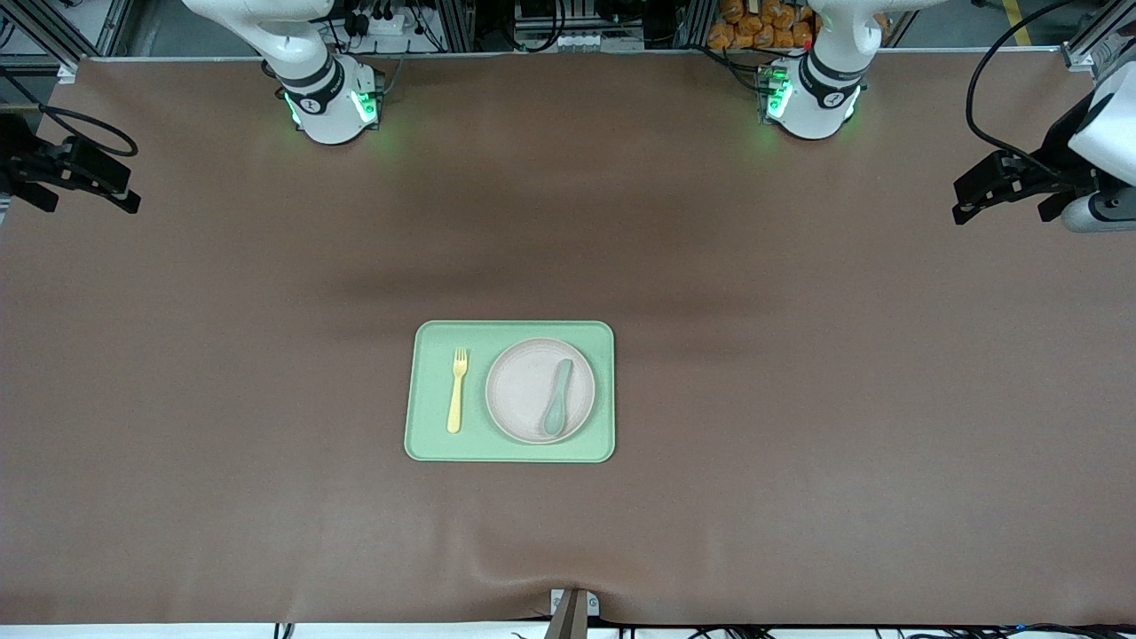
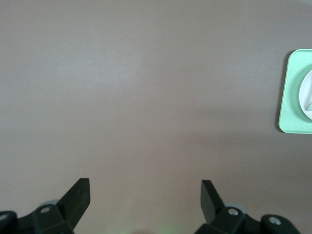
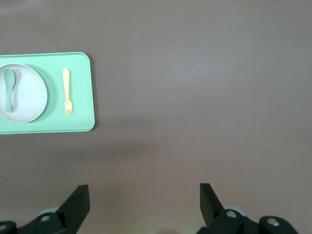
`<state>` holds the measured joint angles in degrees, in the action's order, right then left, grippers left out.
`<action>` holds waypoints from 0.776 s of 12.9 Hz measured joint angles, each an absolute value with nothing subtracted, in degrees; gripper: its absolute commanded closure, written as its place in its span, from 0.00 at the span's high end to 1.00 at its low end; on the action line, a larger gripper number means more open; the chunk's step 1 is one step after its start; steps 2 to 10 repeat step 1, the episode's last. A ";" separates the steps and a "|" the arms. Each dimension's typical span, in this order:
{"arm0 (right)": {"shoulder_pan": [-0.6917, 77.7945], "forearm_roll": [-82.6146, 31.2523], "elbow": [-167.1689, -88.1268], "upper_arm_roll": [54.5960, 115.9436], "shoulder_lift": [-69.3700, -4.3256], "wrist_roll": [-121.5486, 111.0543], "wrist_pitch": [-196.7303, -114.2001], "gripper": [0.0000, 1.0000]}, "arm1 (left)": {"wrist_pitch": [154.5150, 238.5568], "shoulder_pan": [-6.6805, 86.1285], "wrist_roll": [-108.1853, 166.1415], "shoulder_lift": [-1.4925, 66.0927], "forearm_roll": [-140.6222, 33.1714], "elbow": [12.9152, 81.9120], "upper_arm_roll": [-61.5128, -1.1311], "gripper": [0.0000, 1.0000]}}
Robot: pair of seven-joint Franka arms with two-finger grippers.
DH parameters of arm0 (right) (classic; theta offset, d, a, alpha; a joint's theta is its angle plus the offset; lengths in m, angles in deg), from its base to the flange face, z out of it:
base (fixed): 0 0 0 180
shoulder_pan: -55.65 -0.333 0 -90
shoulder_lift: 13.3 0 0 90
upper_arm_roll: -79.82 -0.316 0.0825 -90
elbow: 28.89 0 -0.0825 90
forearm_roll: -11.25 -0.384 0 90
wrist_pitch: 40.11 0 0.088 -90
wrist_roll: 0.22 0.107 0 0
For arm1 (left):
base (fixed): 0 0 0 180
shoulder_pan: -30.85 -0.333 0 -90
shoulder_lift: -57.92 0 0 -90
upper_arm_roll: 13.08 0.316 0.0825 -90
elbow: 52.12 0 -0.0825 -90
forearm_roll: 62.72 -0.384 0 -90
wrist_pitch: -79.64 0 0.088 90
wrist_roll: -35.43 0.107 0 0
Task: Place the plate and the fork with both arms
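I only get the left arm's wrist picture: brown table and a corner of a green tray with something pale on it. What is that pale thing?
Observer: A round plate lying on the tray.
Operator: Is anything on the plate?
Observer: Yes, a teal spoon lies on it.
Operator: Anything else on the tray?
Observer: A yellow fork lies beside the plate, toward the right arm's end, with its prongs pointing toward the arms' bases.
Operator: And the other arm's hand?
Observer: The right hand is open and empty over bare table, off to the tray's side; the left hand is open too.
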<state>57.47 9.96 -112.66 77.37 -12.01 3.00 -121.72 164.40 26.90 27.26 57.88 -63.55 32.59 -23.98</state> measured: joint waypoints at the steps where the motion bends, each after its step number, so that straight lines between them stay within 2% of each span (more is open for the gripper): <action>1: 57.47 9.96 -112.66 77.37 -12.01 3.00 -121.72 1.00 | 164.40 26.90 27.25 57.88 -63.55 32.59 -23.97 1.00; 10: 57.47 9.96 -112.66 77.37 -12.01 3.00 -121.72 1.00 | 164.40 26.90 27.25 57.88 -63.55 32.59 -23.97 1.00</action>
